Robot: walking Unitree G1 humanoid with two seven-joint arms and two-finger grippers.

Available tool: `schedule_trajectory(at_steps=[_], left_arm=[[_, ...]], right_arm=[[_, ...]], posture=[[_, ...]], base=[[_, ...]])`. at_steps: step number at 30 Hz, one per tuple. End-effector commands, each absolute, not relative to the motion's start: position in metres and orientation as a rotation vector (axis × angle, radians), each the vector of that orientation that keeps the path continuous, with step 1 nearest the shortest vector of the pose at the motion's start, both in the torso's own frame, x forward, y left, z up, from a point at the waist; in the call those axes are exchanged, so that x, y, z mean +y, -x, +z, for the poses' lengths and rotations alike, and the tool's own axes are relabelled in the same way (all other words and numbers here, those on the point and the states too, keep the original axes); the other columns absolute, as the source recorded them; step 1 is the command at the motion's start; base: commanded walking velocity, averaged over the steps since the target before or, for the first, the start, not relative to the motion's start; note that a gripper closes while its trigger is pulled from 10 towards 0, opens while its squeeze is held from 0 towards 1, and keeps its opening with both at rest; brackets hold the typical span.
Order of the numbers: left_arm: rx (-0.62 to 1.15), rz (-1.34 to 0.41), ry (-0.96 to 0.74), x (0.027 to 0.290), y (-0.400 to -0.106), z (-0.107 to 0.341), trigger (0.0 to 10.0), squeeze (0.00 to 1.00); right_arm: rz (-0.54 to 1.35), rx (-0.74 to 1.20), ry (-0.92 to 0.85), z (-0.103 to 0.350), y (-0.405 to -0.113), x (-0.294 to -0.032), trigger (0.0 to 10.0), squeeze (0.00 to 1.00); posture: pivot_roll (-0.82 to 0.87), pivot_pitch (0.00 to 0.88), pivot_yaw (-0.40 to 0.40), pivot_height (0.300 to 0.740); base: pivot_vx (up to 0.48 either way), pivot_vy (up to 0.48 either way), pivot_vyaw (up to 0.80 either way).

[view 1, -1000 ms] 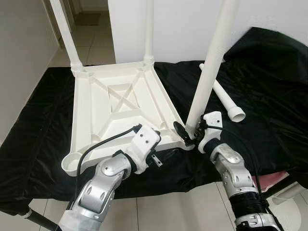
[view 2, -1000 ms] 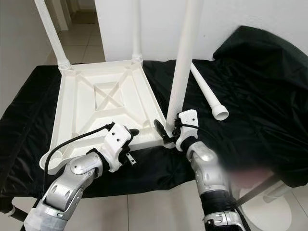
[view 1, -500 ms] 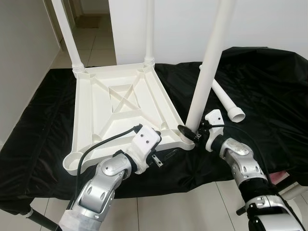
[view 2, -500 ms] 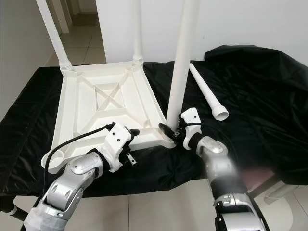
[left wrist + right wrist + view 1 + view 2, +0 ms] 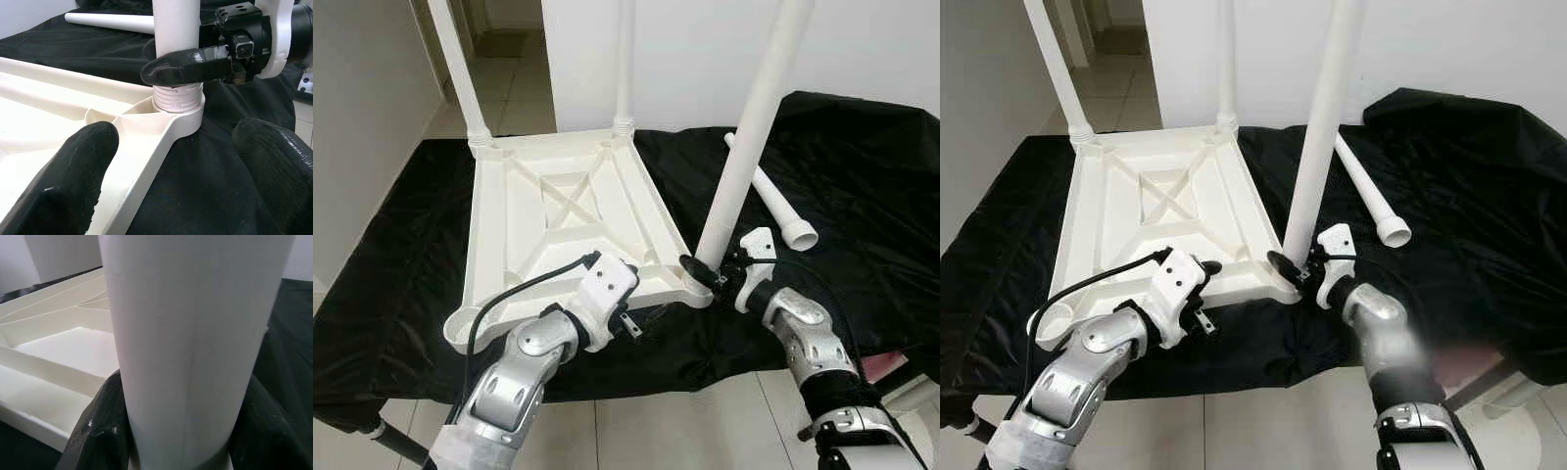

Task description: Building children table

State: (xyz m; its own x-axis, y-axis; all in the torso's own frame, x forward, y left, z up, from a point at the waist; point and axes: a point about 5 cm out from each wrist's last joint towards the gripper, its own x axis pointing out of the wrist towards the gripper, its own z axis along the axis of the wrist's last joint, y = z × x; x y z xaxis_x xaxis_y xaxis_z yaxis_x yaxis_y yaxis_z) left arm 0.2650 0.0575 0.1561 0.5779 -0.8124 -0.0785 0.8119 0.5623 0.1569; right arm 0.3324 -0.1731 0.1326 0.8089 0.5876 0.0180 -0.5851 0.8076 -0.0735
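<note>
A white table top (image 5: 558,211) lies upside down on a black cloth (image 5: 401,255). Two white legs (image 5: 460,69) (image 5: 625,59) stand in its far corners. A third leg (image 5: 744,147) stands in the near right corner socket (image 5: 178,105), leaning a little to the right. My right gripper (image 5: 705,271) is shut on this leg just above the socket, one black finger (image 5: 183,66) wrapped across it. My left gripper (image 5: 176,152) is open at the table top's near edge, one finger over the white rim, the other over the cloth. A fourth leg (image 5: 773,196) lies loose on the cloth to the right.
The cloth-covered surface ends just in front of my arms, with tiled floor (image 5: 636,431) below. A white wall (image 5: 685,59) rises close behind, with a doorway (image 5: 504,39) at the back left. A pink object (image 5: 881,364) sits low on the right.
My right forearm has swung out to the right while its gripper stayed on the base of the leg. The left arm has held still. The camera has shifted slightly.
</note>
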Motion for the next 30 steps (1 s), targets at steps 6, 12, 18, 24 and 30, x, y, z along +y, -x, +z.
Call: schedule_trajectory(at_steps=[6, 12, 18, 24, 30], left_arm=[[0.016, -0.926, -0.179, 0.059, -0.265, 0.153, 10.0, 0.0], [0.022, -0.923, -0.174, 0.059, -0.263, 0.152, 10.0, 0.0], [0.028, -0.905, -0.173, 0.063, -0.262, 0.151, 10.0, 0.0], [0.026, -0.901, -0.165, 0.062, -0.26, 0.152, 10.0, 0.0], [0.029, -0.899, -0.153, 0.061, -0.258, 0.151, 10.0, 0.0]], right_arm=[[0.4, 0.025, -0.008, 0.122, -0.327, -0.167, 10.0, 0.0], [0.211, 0.021, -0.033, 0.125, -0.323, -0.163, 10.0, 0.0], [0.033, 0.019, -0.102, 0.122, -0.31, -0.142, 10.0, 0.0], [-0.117, -0.041, -0.15, 0.136, -0.305, -0.119, 10.0, 0.0], [-0.042, -0.114, -0.208, 0.149, -0.299, -0.111, 10.0, 0.0]], posture=[[-0.03, 0.0, 0.023, 0.74], [-0.03, 0.002, 0.017, 0.74], [-0.02, 0.006, 0.013, 0.74], [0.0, 0.016, -0.002, 0.74], [-0.01, 0.01, -0.008, 0.74]], base=[[0.0, 0.0, 0.0], [0.0, 0.0, 0.0], [0.0, 0.0, 0.0], [0.0, 0.0, 0.0], [0.0, 0.0, 0.0]])
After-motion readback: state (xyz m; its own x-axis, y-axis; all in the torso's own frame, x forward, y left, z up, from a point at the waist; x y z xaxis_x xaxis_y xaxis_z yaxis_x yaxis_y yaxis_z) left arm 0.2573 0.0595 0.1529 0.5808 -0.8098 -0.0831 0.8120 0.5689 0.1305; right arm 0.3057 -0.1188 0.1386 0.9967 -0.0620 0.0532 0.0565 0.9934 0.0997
